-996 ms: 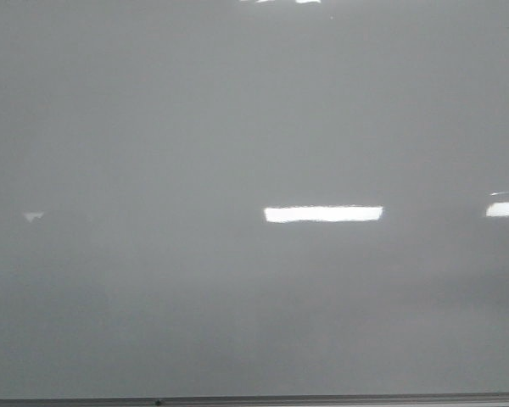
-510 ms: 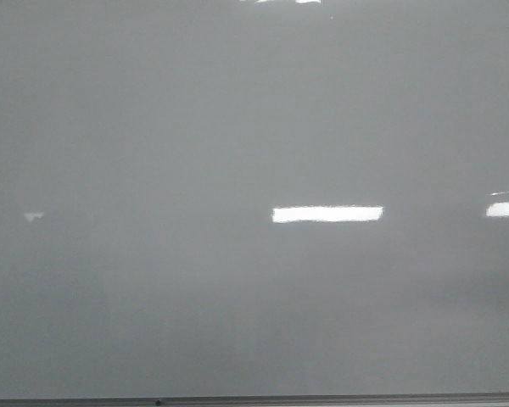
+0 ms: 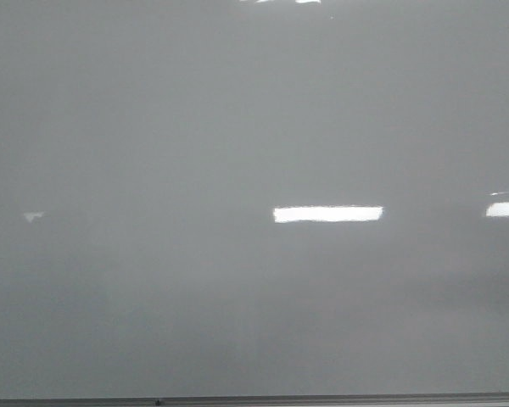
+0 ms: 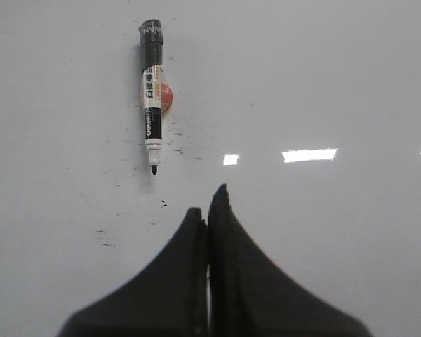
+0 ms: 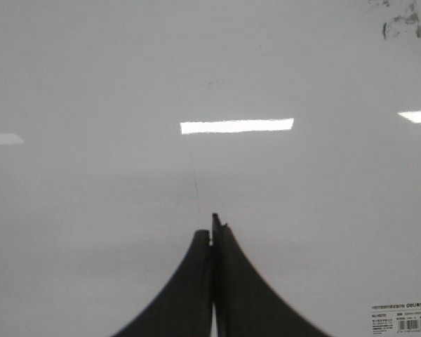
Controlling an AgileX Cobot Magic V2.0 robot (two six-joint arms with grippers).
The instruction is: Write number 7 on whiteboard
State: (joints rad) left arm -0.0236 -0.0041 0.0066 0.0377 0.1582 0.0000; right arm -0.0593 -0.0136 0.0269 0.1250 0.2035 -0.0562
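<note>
The whiteboard (image 3: pixel 237 127) fills the front view, glossy grey with bright light reflections; no number 7 shows on it in any view. A black-and-white marker (image 4: pixel 151 91) lies uncapped on the board in the left wrist view, its tip pointing toward my left gripper (image 4: pixel 207 200). That gripper is shut and empty, a short way off the marker's tip. My right gripper (image 5: pixel 212 226) is shut and empty over bare board (image 5: pixel 91 70). Neither gripper shows in the front view.
A thin grey frame edge (image 3: pixel 322 398) runs along the bottom of the front view. Small black ink specks (image 4: pixel 105 239) lie near the marker. Dark smudges (image 5: pixel 400 21) and a printed label (image 5: pixel 398 319) show in the right wrist view. A faint thin line (image 5: pixel 195 182) runs ahead of the right gripper.
The left end of the bright middle reflection in the front view has drawn in slightly to the right. Nothing else has visibly changed.
</note>
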